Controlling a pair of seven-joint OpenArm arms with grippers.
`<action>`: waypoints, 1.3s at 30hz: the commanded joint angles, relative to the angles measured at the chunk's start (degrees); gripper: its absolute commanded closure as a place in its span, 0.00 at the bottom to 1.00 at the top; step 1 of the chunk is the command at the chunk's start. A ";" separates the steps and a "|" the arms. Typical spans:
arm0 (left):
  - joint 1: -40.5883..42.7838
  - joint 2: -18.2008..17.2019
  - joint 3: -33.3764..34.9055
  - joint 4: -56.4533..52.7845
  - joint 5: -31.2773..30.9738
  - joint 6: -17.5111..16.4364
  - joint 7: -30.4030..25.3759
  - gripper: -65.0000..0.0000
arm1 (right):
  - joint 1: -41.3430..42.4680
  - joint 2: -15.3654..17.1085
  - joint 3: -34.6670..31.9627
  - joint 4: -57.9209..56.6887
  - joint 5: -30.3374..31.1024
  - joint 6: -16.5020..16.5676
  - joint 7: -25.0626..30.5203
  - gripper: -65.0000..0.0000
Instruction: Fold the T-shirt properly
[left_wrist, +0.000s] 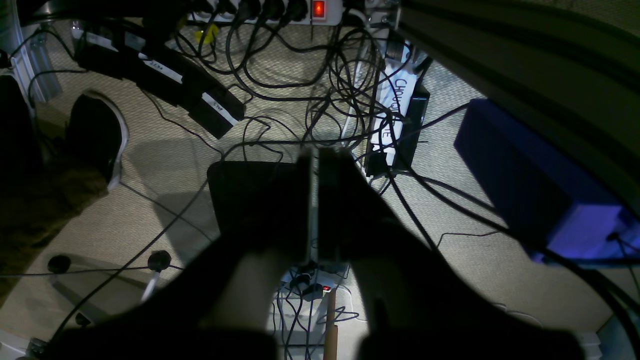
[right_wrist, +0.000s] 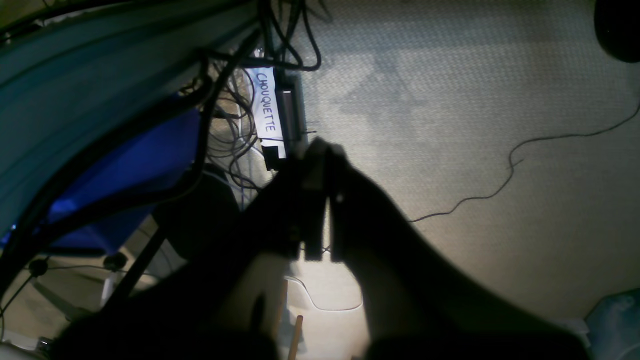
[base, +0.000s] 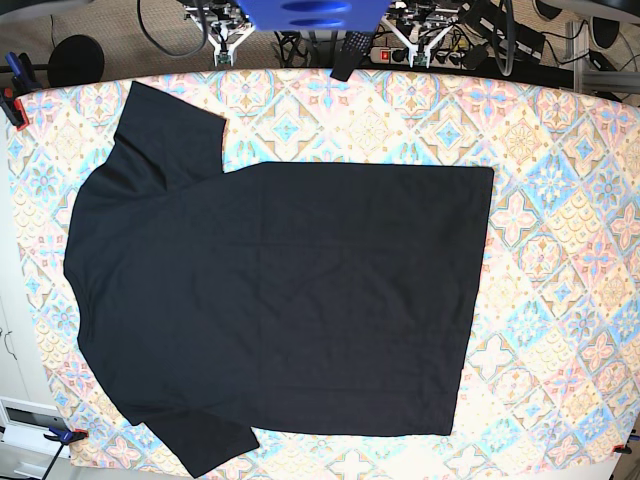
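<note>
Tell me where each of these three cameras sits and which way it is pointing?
Left wrist: on the left arm, facing the carpet, cables and a power strip; the shut left gripper shows.
Right wrist: on the right arm, facing the carpet; the shut right gripper shows.
Base: overhead, looking down on the T-shirt spread flat on the patterned table; both arms show at the top edge.
Both wrist views share the white handwritten label.

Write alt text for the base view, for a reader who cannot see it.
A black T-shirt lies spread flat and unfolded on a table covered with a colourful patterned tile-print cloth, its collar end toward the picture's left and its hem toward the right. Both short sleeves are spread out, and no robot arm reaches over the table.
</note>
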 joint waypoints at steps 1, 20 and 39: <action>0.32 0.23 -0.14 0.17 -0.27 0.23 -0.23 0.99 | -0.49 0.29 -0.14 0.08 0.23 -0.25 0.34 1.00; 1.02 0.23 -0.14 0.17 -0.27 0.23 -0.32 0.99 | -0.49 0.29 -0.14 0.08 0.23 -0.25 0.26 0.99; 5.24 -2.94 0.12 3.95 0.25 0.23 -0.32 0.99 | -3.39 0.65 -0.14 0.17 0.23 -0.25 0.26 0.99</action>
